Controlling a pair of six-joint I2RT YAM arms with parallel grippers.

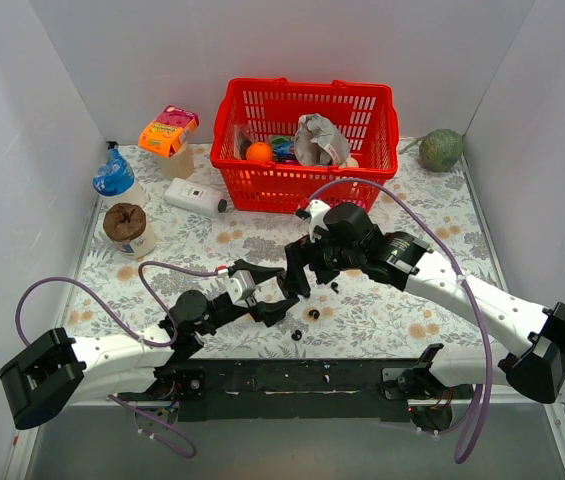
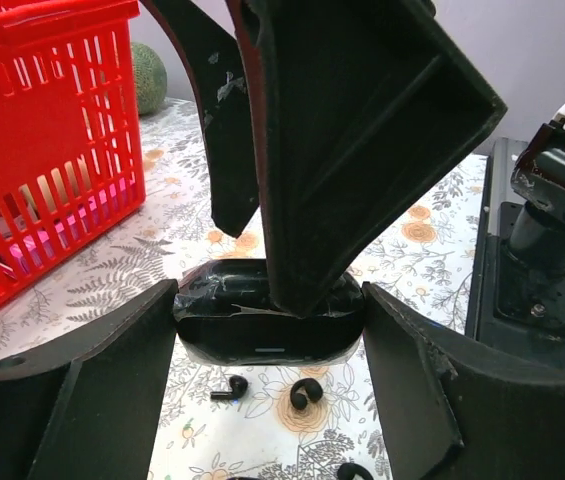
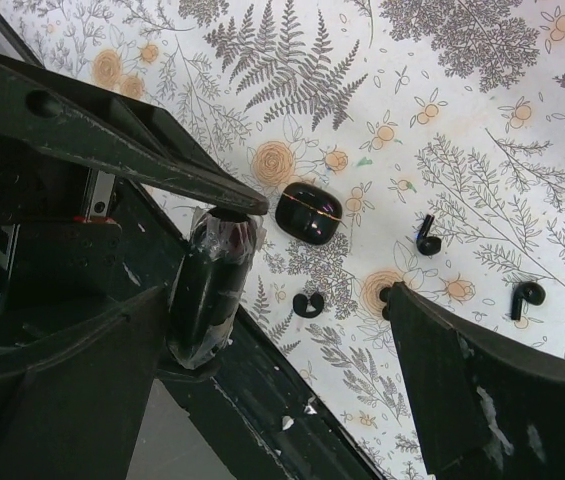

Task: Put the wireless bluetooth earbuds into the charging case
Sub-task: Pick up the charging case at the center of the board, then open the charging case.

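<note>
Several small black earbuds lie loose on the flowered table, each apart from the others, and none is in the charging case. The case is off the table, held sideways in the left gripper. Its two fingers press on the two ends of the case, and crinkled clear film covers its top. The right gripper hangs over it from above with its fingers spread wide and nothing between them. One of these fingers reaches down in front of the case; I cannot tell if it touches it. One more glossy black oval piece with a thin gold line lies on the table near the earbuds, and I cannot tell what it is. A red basket stands far behind.
</note>
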